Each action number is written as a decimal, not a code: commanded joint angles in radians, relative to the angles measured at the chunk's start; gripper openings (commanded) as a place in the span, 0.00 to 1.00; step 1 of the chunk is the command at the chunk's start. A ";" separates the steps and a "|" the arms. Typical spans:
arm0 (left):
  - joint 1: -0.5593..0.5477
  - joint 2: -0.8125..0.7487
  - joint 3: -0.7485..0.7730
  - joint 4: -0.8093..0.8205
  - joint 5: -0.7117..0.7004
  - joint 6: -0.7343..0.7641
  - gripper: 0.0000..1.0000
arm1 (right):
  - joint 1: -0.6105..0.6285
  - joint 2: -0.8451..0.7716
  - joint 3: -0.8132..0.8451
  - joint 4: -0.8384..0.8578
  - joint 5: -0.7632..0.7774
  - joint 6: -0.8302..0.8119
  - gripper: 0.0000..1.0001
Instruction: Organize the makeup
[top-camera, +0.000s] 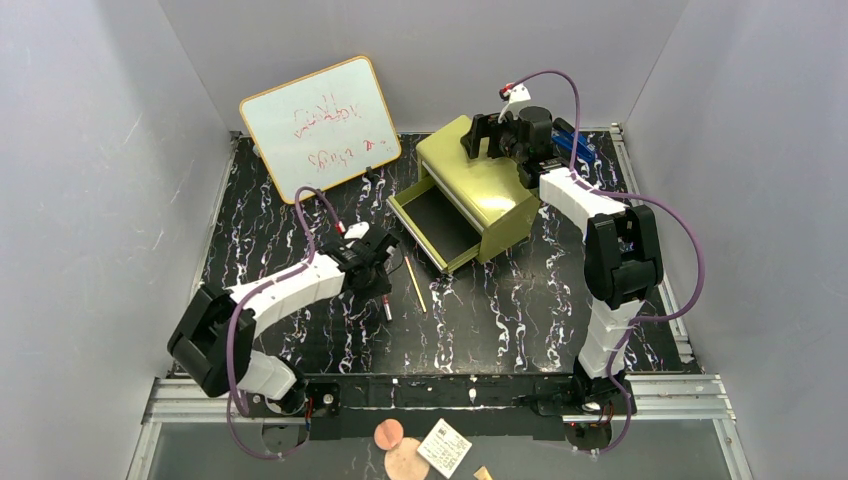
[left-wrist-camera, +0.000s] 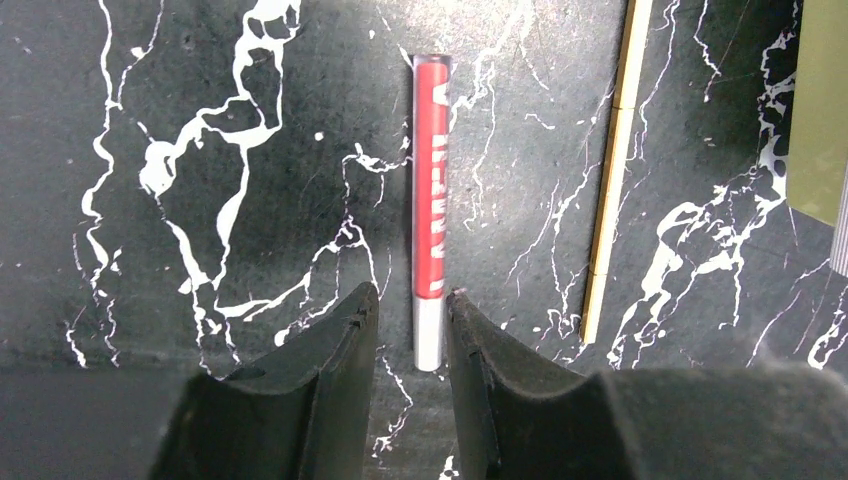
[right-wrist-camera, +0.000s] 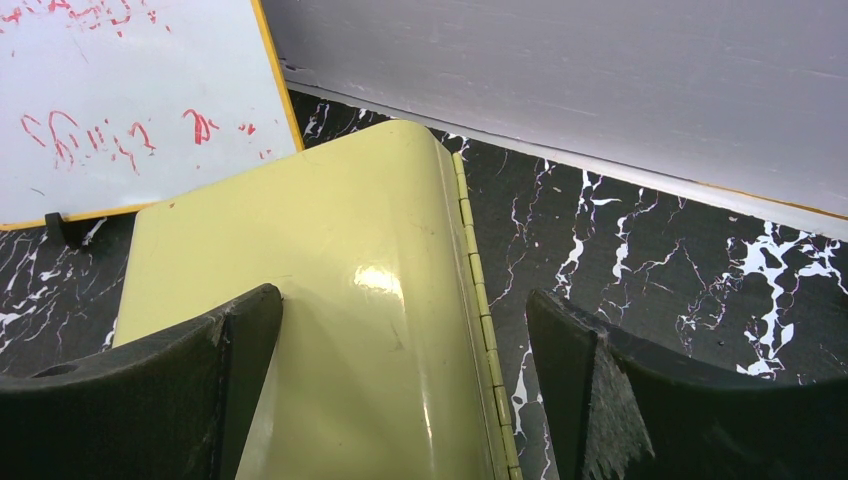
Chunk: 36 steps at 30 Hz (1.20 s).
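The red pencil (left-wrist-camera: 431, 180) is lying on the table (left-wrist-camera: 150, 120), just left of the tan pencil (left-wrist-camera: 610, 200). The left gripper (left-wrist-camera: 412, 300) is straddling its white end, jaws slightly apart, perhaps not touching. The right gripper (right-wrist-camera: 405, 310) is hovering wide open over the chest (right-wrist-camera: 350, 280).

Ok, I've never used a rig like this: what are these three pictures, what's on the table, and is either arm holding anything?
The machine is two robot arms, each ending in a two-finger gripper. The wide picture looks down from above and behind them; the other two come from cameras on the wrists. On the black marbled table stand an olive-yellow drawer chest, its drawer pulled open, and a whiteboard. A red pencil and a tan pencil lie in front. The left gripper is open and straddles the red pencil's white end, not clamped. The right gripper hangs wide open over the chest's top. Neither holds anything.
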 joint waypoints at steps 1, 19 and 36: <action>-0.006 0.034 0.020 0.018 0.004 0.012 0.30 | 0.023 0.161 -0.137 -0.498 0.006 -0.032 0.99; -0.007 0.130 -0.041 0.096 0.013 0.023 0.30 | 0.023 0.164 -0.140 -0.498 0.014 -0.035 0.99; -0.006 0.115 -0.023 0.084 -0.005 0.039 0.00 | 0.023 0.166 -0.139 -0.498 0.017 -0.036 0.99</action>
